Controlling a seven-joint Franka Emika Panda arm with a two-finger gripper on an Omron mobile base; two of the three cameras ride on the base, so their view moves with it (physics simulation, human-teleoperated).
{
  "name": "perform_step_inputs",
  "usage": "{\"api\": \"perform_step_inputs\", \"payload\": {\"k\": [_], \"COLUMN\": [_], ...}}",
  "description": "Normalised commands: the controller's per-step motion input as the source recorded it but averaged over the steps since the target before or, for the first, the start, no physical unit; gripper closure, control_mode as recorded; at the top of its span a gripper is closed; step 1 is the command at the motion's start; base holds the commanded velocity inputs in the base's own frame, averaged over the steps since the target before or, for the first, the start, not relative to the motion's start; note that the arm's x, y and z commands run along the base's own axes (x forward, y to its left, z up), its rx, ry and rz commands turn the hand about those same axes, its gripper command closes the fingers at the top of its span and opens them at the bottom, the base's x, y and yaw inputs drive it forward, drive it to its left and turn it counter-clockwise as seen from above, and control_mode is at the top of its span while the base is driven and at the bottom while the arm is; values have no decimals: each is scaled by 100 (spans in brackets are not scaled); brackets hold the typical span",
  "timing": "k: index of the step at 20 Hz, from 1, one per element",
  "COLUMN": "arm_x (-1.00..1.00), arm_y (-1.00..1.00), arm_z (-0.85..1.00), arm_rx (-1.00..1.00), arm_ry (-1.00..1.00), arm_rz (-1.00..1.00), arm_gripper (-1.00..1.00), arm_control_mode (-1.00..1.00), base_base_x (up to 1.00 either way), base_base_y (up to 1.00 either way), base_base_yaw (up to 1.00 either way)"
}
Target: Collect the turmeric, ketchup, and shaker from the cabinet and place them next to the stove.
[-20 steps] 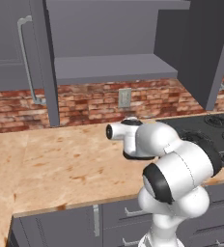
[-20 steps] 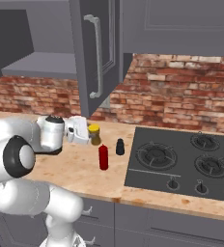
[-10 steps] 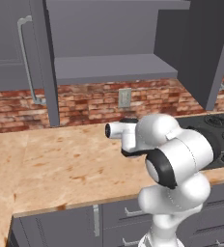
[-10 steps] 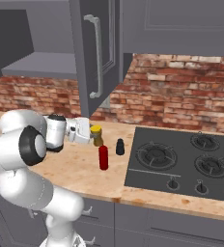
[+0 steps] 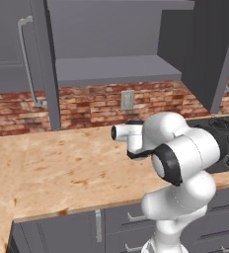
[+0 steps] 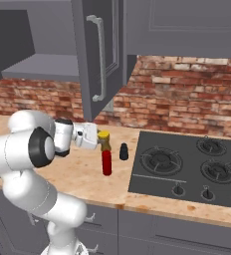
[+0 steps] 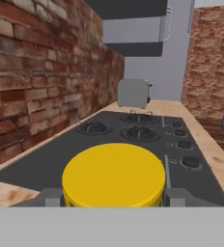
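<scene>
My gripper (image 6: 100, 141) is shut on the turmeric (image 6: 104, 143), a small yellow-lidded jar held upright just above the counter. In the hand view its yellow lid (image 7: 114, 174) sits between my two fingertips (image 7: 51, 197). The red ketchup (image 6: 106, 162) stands on the counter directly in front of the jar. The black shaker (image 6: 123, 152) stands just right of it, close to the left edge of the stove (image 6: 187, 172). The stove (image 7: 133, 140) stretches away beyond the jar. The cabinet (image 5: 116, 69) hangs open above the counter, and its shelf (image 6: 43, 67) looks bare.
An open cabinet door (image 6: 100, 55) with a long handle hangs above and behind my hand. A brick wall (image 6: 187, 94) backs the wooden counter (image 5: 52, 163). A grey toaster (image 7: 133, 93) stands beyond the stove. Grey drawers (image 5: 116, 222) run below the counter edge.
My arm has swung its elbow and shoulder round. The gripper has carried the turmeric slightly right, closer to the ketchup and the stove. Ketchup and shaker have not moved.
</scene>
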Motion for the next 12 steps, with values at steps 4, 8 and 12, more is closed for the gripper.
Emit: {"api": "perform_step_inputs", "payload": {"k": [4,8,12], "arm_x": [0,0,0], "arm_y": [-4,0,0], "arm_z": [-14,-8,-8], "arm_rx": [0,0,1], "arm_ry": [-1,-1,-1], "arm_rz": [0,0,0], "arm_gripper": [100,100,100], "arm_control_mode": [-100,-100,-100], "base_base_x": [0,0,0], "base_base_y": [0,0,0], "base_base_yaw": [0,0,0]}}
